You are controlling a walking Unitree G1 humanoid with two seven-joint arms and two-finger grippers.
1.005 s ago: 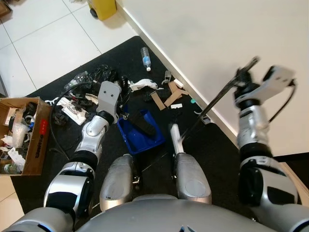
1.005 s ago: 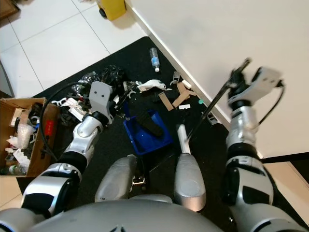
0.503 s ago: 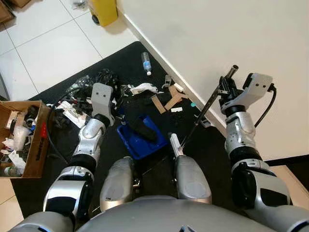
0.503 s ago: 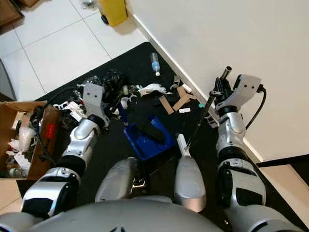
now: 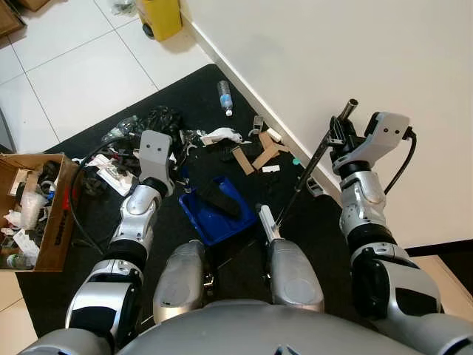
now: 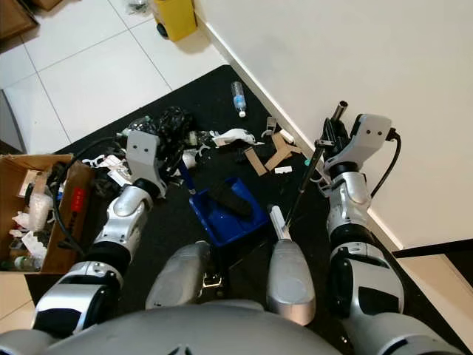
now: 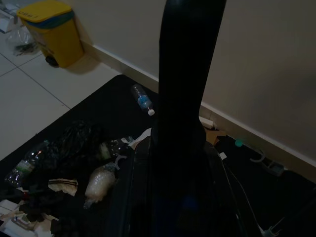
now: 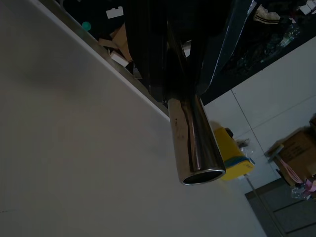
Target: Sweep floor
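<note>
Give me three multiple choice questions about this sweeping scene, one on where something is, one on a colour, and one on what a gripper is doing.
1. Where does the plastic bottle lie?
A. on the black mat near the wall
B. inside the cardboard box
C. in the dustpan

2. What colour is the dustpan?
A. yellow
B. blue
C. white

3. What is the right gripper doing?
A. hanging idle at the robot's side
B. resting open on the mat
C. holding the broom handle

Answers:
1. A, the bottle lies on the mat close to the baseboard.
2. B, the pan by the robot's knees is blue; the bin is the yellow thing.
3. C, the fingers are closed round the broom handle, which slants down to the floor.
</note>
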